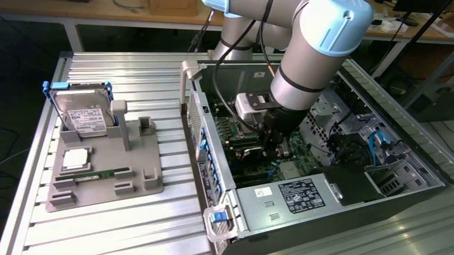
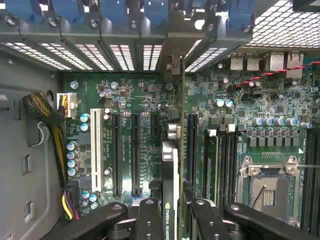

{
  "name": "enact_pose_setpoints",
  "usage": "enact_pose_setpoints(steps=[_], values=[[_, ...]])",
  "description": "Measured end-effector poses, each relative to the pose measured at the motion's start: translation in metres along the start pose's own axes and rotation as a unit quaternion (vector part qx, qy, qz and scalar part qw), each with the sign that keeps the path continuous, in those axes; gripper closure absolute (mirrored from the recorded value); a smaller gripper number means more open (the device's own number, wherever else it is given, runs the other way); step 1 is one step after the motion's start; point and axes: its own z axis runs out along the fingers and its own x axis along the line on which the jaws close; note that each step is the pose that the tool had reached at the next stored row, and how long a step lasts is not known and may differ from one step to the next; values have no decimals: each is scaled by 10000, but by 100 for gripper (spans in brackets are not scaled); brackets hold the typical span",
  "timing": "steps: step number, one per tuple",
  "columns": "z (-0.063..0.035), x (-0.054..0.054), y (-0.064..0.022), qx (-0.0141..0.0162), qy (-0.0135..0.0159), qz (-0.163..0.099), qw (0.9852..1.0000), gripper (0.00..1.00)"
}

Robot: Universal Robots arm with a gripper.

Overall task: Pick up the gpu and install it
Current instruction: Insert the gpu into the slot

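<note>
Wrist view: the black two-fingered gripper (image 2: 171, 212) is clamped on the gpu (image 2: 170, 170), a thin dark card held edge-on over the green motherboard (image 2: 135, 95). The exterior view puts them at frame centre, inside the open grey computer case (image 1: 193, 106). Seating it well likely means keeping the card parallel to the long black slots (image 2: 116, 150) and pressing down evenly.

Exterior view: gripper (image 2: 175, 210) with gpu (image 2: 170, 167) inside case (image 1: 203, 138), apparently over motherboard (image 2: 135, 95) slots; hard drive (image 1: 85, 114) on holder (image 1: 138, 159), 9 o'clock of case.
</note>
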Motion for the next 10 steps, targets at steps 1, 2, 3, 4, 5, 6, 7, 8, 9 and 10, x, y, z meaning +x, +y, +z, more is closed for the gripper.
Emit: enact_pose_setpoints(steps=[1,2,3,4,5,6,7,8,9,10], values=[[-20,-1,0,0,1,0,10000,73],[-32,-2,0,0,1,0,10000,73],[-31,-2,0,0,0,0,10000,73],[-31,-2,0,0,0,0,10000,73],[-31,-2,0,0,0,0,10000,73],[-31,-2,0,0,-1,0,10000,73],[-31,-2,0,0,-1,0,10000,73],[-31,-2,0,0,0,0,10000,73],[-31,-2,0,0,-1,0,10000,73],[-31,-2,0,0,-1,0,10000,73]])
